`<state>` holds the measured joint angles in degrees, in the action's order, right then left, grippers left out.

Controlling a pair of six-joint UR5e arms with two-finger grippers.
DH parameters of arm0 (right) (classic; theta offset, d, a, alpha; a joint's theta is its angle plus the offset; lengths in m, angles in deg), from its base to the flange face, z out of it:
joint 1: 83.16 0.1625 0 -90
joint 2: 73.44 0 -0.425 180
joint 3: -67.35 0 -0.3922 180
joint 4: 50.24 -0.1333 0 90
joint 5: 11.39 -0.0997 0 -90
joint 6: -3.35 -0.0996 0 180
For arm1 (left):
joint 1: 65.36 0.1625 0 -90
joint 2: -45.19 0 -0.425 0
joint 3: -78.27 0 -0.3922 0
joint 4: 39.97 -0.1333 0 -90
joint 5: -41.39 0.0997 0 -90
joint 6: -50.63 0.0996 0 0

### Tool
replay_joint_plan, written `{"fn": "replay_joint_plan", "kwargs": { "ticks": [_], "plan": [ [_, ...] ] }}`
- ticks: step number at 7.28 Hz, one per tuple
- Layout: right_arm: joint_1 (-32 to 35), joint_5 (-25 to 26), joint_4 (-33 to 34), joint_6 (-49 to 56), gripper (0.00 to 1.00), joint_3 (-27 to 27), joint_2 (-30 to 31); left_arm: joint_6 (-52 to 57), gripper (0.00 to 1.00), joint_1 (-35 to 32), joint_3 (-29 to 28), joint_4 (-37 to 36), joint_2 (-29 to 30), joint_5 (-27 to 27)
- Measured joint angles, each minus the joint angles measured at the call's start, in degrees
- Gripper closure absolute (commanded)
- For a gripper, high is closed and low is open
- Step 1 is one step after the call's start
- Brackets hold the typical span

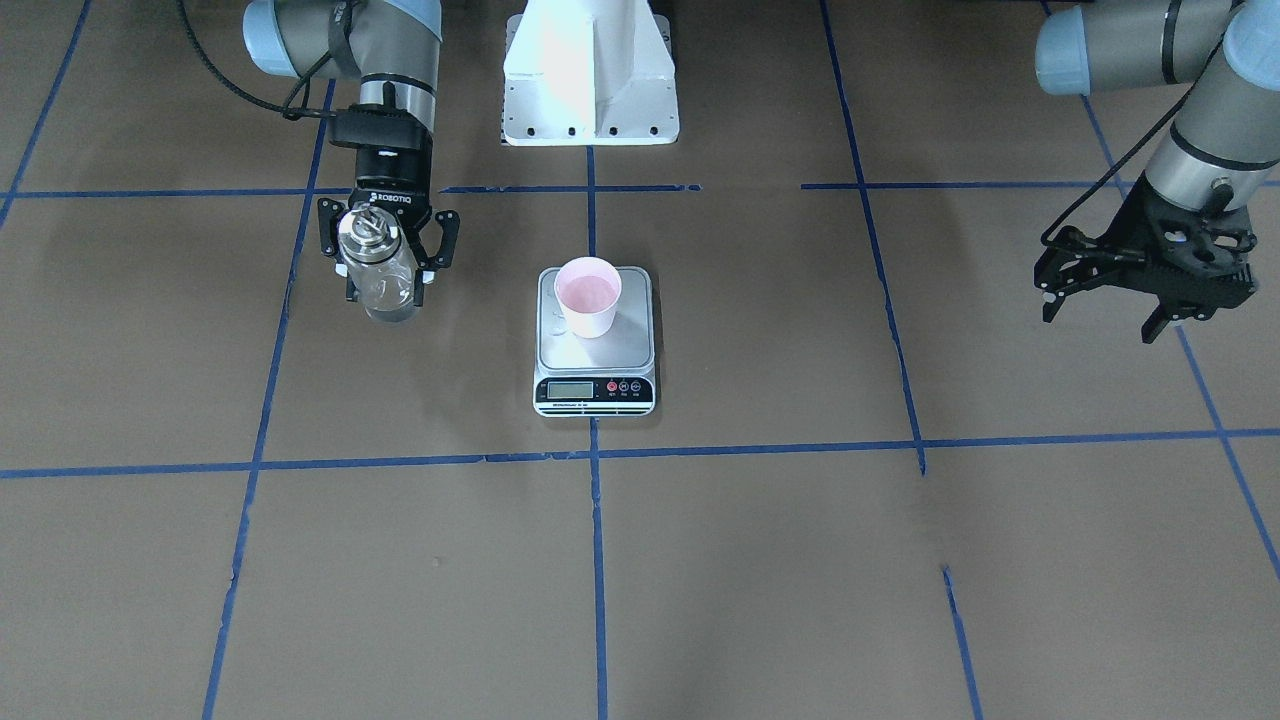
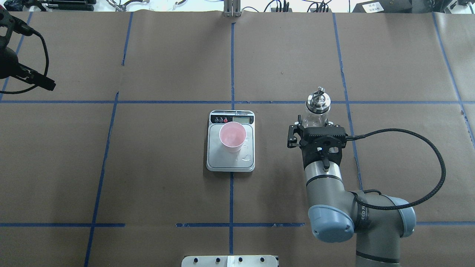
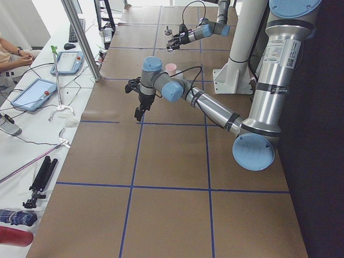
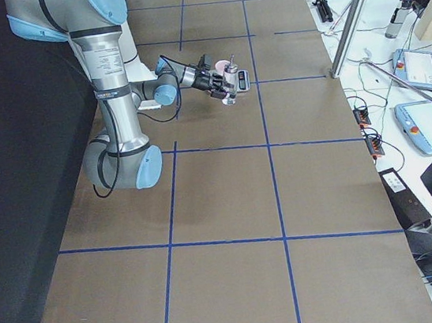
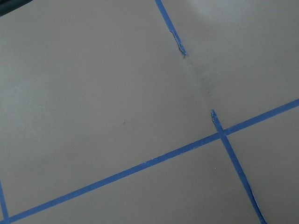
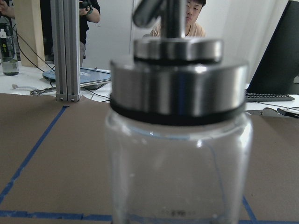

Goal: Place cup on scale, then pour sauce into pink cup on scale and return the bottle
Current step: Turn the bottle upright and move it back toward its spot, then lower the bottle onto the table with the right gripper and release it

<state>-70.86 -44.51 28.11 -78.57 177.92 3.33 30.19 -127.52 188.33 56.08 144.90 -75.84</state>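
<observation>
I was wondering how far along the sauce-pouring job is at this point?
Done: the cup stands on the scale, and droplets on its plate suggest pouring has happened. In hand: the right gripper holds the bottle upright, away from the scale. Left: setting the bottle down and releasing it; whether it already touches the table is unclear. The left gripper hangs open, holding nothing.

Beside the white base (image 1: 590, 80), left arm (image 1: 1215, 110) and right arm (image 1: 390, 50) are being shown as silver-grey tubes with pale-blue joint caps and black cables (image 2: 444, 168); ROBOTIQ is being displayed on the right gripper (image 1: 385, 285).
</observation>
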Motion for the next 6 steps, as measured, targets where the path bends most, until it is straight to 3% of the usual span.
{"fn": "replay_joint_plan", "kwargs": {
  "ticks": [3,6],
  "plan": [
    [2.6,-1.0,0.0,-11.7,1.0,-0.5,3.9,0.0,0.0,-1.2,-0.7,0.2,0.1,-2.1],
    [3.0,-1.4,-2.1,-15.2,1.0,-4.6,5.4,-0.3,0.0,-1.3,-0.5,0.1,0.1,-2.2]
  ]
}}
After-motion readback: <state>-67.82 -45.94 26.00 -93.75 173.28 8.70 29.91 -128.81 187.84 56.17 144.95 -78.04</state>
